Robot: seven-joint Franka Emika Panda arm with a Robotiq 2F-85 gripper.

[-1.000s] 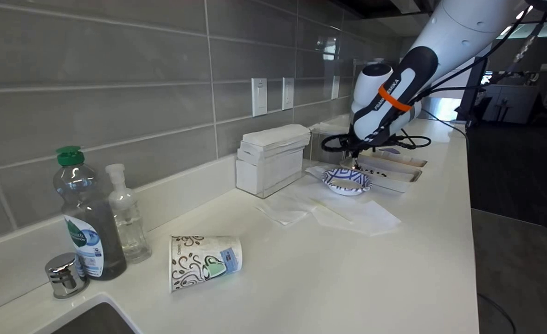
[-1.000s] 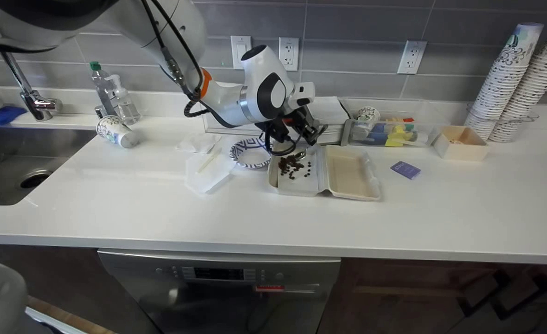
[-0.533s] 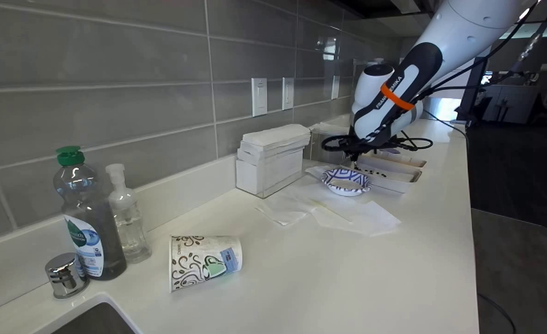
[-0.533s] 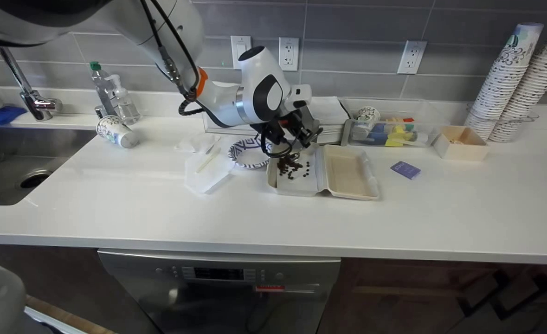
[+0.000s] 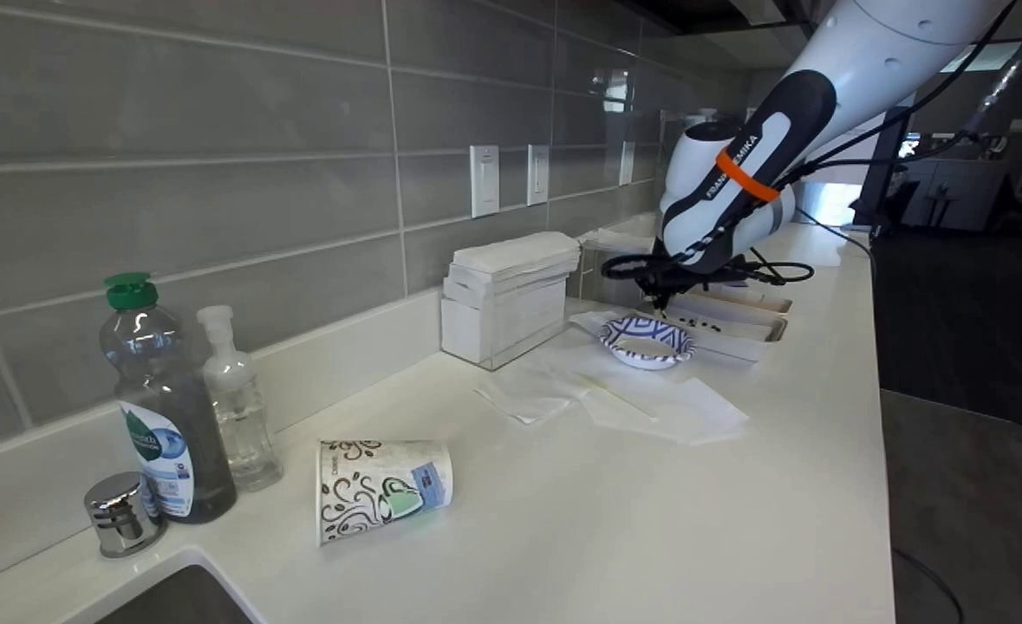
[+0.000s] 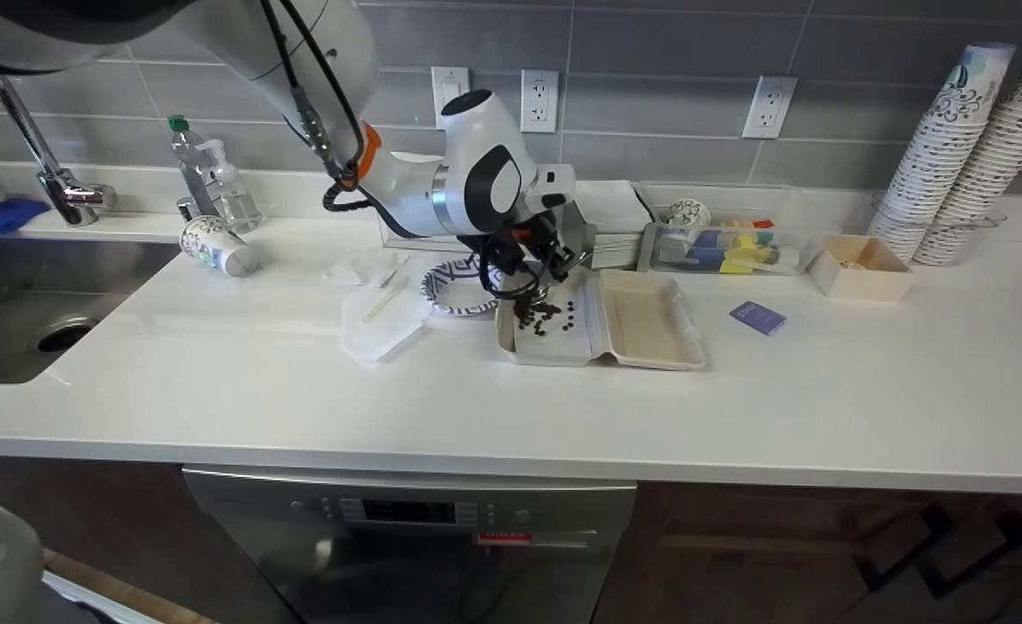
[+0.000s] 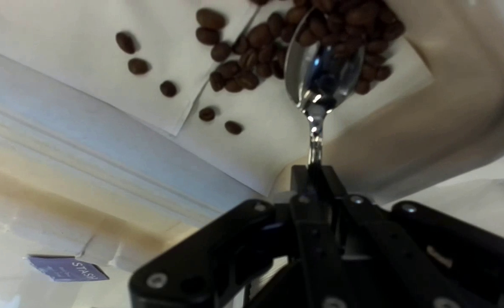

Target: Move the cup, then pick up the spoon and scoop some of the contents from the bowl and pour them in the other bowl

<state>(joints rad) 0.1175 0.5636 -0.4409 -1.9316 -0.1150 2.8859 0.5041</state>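
Note:
In the wrist view my gripper (image 7: 313, 169) is shut on the handle of the shiny metal spoon (image 7: 316, 128). The spoon's bowl points away from me, its tip among dark brown beans (image 7: 247, 68). Those beans lie on white paper inside an open takeaway box (image 6: 554, 351), with its lid half (image 6: 649, 321) folded out beside it. A blue-and-white patterned bowl (image 6: 467, 308) stands right beside the box, by the arm; it also appears in an exterior view as a bowl (image 5: 647, 357) with a pale inside. The cup (image 5: 385, 490) lies on its side near the sink, away from my gripper.
Paper sheets (image 5: 667, 412) with a thin stick lie beside the patterned bowl. Behind stand a napkin holder (image 5: 511, 295) and a clear bin (image 6: 736, 247). Soap bottles (image 5: 159, 416) are near the sink (image 6: 86, 299). A purple packet (image 6: 758, 317) and tall cup stacks (image 6: 944, 156) are farther along.
The arm has shifted slightly toward the sink side with the spoon in its grip. The takeaway box, the patterned bowl and the paper sheets have slid a little that way too.

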